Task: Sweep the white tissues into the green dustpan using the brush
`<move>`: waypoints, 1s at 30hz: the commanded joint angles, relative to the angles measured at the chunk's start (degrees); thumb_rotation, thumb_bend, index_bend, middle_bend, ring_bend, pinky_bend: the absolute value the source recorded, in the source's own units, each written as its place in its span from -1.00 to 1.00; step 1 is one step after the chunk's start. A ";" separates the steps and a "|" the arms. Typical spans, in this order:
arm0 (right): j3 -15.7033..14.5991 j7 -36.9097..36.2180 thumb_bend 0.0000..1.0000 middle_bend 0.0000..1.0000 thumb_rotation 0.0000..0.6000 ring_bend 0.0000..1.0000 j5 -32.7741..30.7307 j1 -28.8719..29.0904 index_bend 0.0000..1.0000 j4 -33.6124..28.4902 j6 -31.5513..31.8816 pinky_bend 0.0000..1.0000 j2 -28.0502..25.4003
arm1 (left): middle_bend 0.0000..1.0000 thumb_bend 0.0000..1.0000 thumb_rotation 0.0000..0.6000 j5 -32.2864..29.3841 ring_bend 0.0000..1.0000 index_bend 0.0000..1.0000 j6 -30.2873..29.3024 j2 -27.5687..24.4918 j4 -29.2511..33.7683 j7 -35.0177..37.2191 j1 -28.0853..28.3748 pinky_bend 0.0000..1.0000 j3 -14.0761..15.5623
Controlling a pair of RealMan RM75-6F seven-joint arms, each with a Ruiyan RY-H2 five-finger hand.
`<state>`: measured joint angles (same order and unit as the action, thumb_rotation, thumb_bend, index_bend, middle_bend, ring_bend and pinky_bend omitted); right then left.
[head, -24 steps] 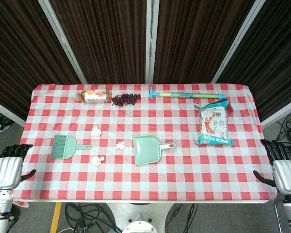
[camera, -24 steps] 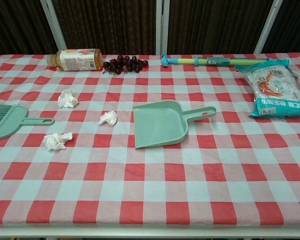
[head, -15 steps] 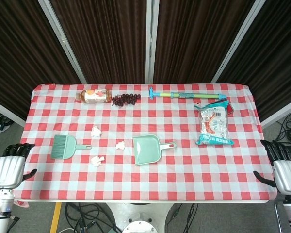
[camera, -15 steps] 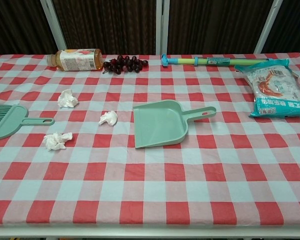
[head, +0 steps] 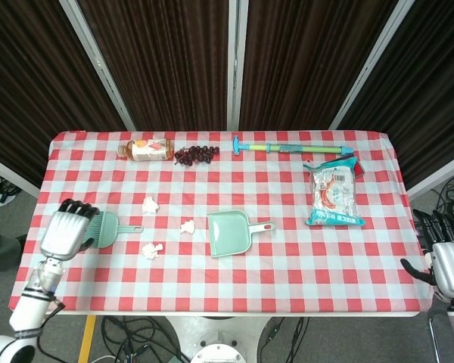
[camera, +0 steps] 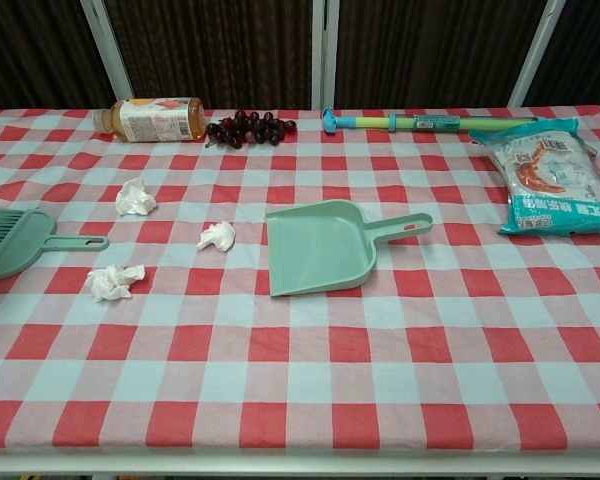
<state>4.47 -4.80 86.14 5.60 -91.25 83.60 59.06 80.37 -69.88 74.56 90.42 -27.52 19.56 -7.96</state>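
The green brush (head: 106, 229) lies at the table's left, bristles left, handle pointing right; it also shows in the chest view as the brush (camera: 15, 240). My left hand (head: 66, 229) hovers over the bristle end with fingers apart, holding nothing; the chest view shows no hand on the brush. Three white tissues (head: 150, 204), (head: 188, 226), (head: 151, 250) lie between the brush and the green dustpan (head: 231, 232), whose handle points right. The chest view shows the tissues (camera: 135, 196), (camera: 216, 235), (camera: 113, 281) and the dustpan (camera: 320, 245). My right hand (head: 448, 261) hangs open off the right edge.
Along the far edge lie a drink bottle (head: 146, 149), a bunch of dark grapes (head: 196, 153) and a long green-and-yellow toy tube (head: 287, 147). A snack bag (head: 334, 193) lies at the right. A red-and-white checked cloth (head: 287, 265) covers the table.
My left hand has swung up and to the right from beside the table's left edge to over the brush's bristle end. The right hand has barely moved. Nothing on the table moved.
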 commanded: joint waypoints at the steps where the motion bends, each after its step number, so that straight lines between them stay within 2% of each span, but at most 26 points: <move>1: 0.20 0.57 -0.80 -0.75 1.00 -1.00 -0.19 0.13 -0.97 -0.57 -0.05 -1.00 -0.42 | -0.26 -0.65 1.00 -3.77 -0.39 -0.24 5.27 4.60 -0.96 -2.27 4.67 -0.42 -2.14; 12: 0.44 0.94 -0.80 -0.73 1.00 -1.00 -1.01 -0.01 -0.97 -1.04 -0.05 -1.00 -0.99 | -0.19 -0.62 1.00 -16.86 -0.32 -0.26 12.26 13.46 -6.68 -7.46 9.74 -0.34 -2.65; 22: 0.39 0.44 -0.80 -0.72 1.00 -1.00 -1.15 0.10 -0.97 -0.49 -0.35 -1.00 -0.70 | -0.09 -0.59 1.00 -23.70 -0.23 -0.18 11.47 19.85 -13.48 -14.14 12.62 -0.31 -1.94; 30: 0.26 -0.26 -0.80 -0.72 1.00 -1.00 -1.48 -0.11 -0.97 0.08 -0.45 -1.00 -0.53 | -0.04 -0.56 1.00 -26.64 -0.20 -0.12 11.09 21.62 -16.47 -17.92 13.85 -0.30 -0.53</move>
<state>4.75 -5.04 84.67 5.51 -91.18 83.15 58.52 54.01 -58.64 95.96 74.30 -45.18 33.23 -8.74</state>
